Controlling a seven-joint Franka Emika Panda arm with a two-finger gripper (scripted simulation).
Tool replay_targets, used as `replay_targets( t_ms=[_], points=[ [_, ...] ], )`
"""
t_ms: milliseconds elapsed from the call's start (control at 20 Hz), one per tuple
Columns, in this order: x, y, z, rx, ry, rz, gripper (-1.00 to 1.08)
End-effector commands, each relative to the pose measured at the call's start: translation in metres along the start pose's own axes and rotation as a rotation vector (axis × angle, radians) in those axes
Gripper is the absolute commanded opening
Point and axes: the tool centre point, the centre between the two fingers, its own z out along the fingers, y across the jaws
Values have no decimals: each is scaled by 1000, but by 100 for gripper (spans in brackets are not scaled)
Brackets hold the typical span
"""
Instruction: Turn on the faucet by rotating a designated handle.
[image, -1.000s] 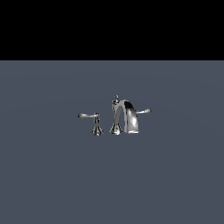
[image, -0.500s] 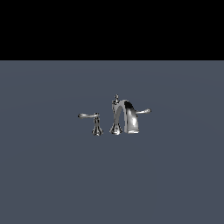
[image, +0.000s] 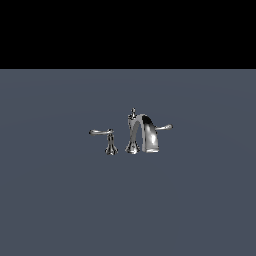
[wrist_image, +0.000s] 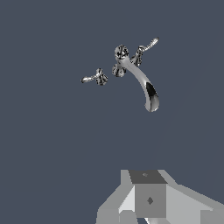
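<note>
The chrome faucet (image: 145, 132) stands on the grey floor, with its arched spout (image: 150, 136) and a knob-topped post (image: 132, 116). The handle (image: 100, 132) is a slim, nearly level lever on its own small pedestal (image: 110, 148), on the exterior view's left of the spout. A second lever (image: 164, 128) sticks out behind the spout. In the wrist view the faucet (wrist_image: 140, 78) and the handle (wrist_image: 92, 78) lie far from my gripper (wrist_image: 148, 201), of which only grey blocks show at the frame's edge. I cannot tell how its jaws stand. The exterior view does not show the gripper.
A flat grey floor (image: 60, 200) runs all around the faucet, with a black background behind it. Nothing else stands on the floor.
</note>
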Motion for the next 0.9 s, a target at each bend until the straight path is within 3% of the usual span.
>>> replay_targets(
  t_ms=[0, 850],
  points=[
    [5, -11, 16, 0, -1, 56, -100],
    [53, -74, 116, 0, -11, 412, -100]
  ],
)
